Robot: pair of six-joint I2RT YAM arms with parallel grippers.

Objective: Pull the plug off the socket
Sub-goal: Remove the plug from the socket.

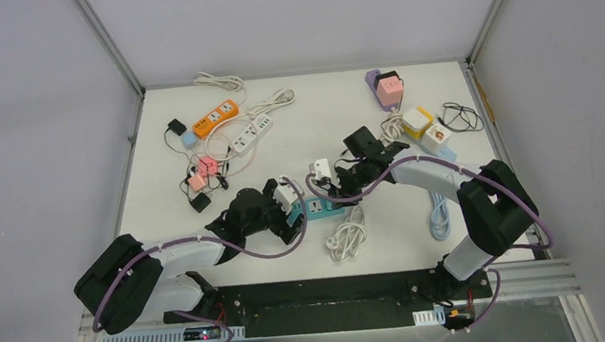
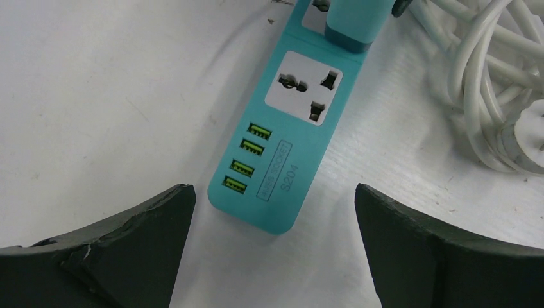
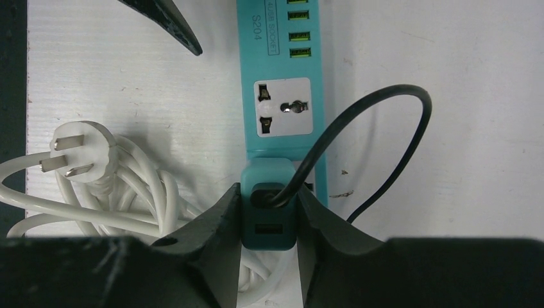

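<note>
1. From above, a teal plastic power strip (image 1: 320, 209) lies on the white table (image 1: 303, 128), close to the arms' bases. The left gripper (image 1: 293, 214) sits at the strip's left end and the right gripper (image 1: 341, 194) at its right end. A white coiled cord (image 1: 347, 236) lies just nearer the bases than the strip.
2. The left wrist camera shows the left gripper spread wide and holding nothing. Its two dark fingers (image 2: 128, 250) stand either side of the strip's end with the four green USB ports, clear of it. The strip's universal outlet nearer the USB ports is unoccupied. Beyond that outlet, a teal block-shaped plug (image 2: 356, 22) stands on the strip.
3. The right wrist camera shows the right gripper closed in around the plug. Its fingers (image 3: 218, 224) press against the plug's two sides. The plug is still seated on the strip's end. A black cable (image 3: 385, 128) leaves the plug's top and loops over the strip's edge onto the table. The cord's white three-pin plug lies beside the strip, apart from it.
</note>
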